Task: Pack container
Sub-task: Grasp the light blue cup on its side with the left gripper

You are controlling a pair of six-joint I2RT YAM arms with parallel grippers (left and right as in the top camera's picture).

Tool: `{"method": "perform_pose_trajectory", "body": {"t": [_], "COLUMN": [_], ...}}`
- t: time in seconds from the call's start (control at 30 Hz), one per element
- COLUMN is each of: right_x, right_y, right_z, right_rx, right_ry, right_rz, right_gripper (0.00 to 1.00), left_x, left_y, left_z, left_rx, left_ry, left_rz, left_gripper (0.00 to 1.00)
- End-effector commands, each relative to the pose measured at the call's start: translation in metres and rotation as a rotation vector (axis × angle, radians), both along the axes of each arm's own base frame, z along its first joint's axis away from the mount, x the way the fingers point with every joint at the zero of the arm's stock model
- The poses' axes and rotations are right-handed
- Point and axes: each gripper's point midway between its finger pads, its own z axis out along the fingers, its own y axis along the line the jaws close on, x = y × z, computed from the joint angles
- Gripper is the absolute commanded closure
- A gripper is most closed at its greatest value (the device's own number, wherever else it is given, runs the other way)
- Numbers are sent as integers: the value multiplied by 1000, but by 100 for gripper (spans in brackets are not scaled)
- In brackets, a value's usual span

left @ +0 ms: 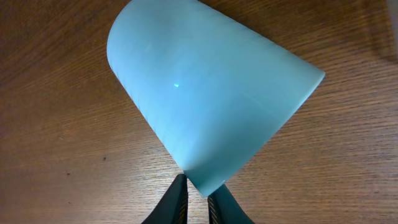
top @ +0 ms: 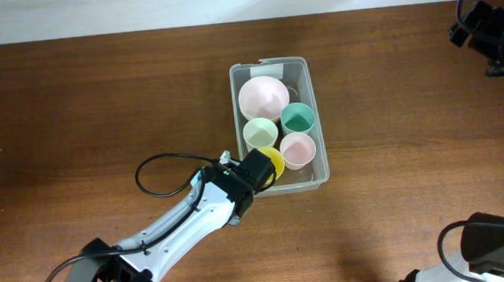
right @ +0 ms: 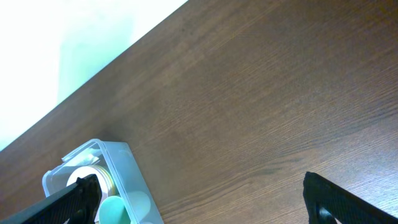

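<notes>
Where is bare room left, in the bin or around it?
Inside the container, only slivers: the far right corner beside the pink bowl, the near strip past the pink cup. Its near left corner is crowded: the left gripper with a pale blue cup. The table is bare left of it, beyond the cable loop, and right of it.

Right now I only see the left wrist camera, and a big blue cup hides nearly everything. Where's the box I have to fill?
Observer: The clear container sits in the middle of the table. Your left gripper, pinching the blue cup, is at its near-left corner.
Operator: Is stuff in it already?
Observer: Yes: a pink bowl at the far end, then a pale green cup, a teal cup, a pink cup and a yellow cup.
Operator: Where's my other arm?
Observer: The right gripper is off by the far-right corner, open, nothing between its fingers.
</notes>
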Motion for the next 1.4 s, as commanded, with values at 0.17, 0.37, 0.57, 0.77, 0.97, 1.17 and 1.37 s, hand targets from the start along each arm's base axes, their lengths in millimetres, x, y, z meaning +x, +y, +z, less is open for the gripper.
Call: {"method": "perform_pose_trajectory", "body": {"t": [0.17,0.37,0.57,0.77,0.97,1.17,1.37], "right_x": [1,1,1,1,1,1,1], "right_y": [-1,-1,-1,-1,-1,-1,-1], "right_z": [-1,-1,-1,-1,-1,-1,-1], "right_rx": [7,7,7,7,7,7,7], "right_ry": [2,2,2,2,2,2,2], "right_rz": [-7,-7,-7,-7,-7,-7,-7], "right_gripper": [1,1,1,1,1,1,1], "left_x": [22,40,46,47,57,58,59], "left_y": [7,4,-1,-2,3,-12,-14], "left_z": [17,24,24,23,31,13,0], "left_rx": [62,91,92,86,180,196,211], "left_ry": [-119,-192,-198,-205,-228,-125,-87], "left_rz": [24,-31,-85,-84,-176,-361,-397], "left_gripper": [82,78,72,71,71,71,71]}}
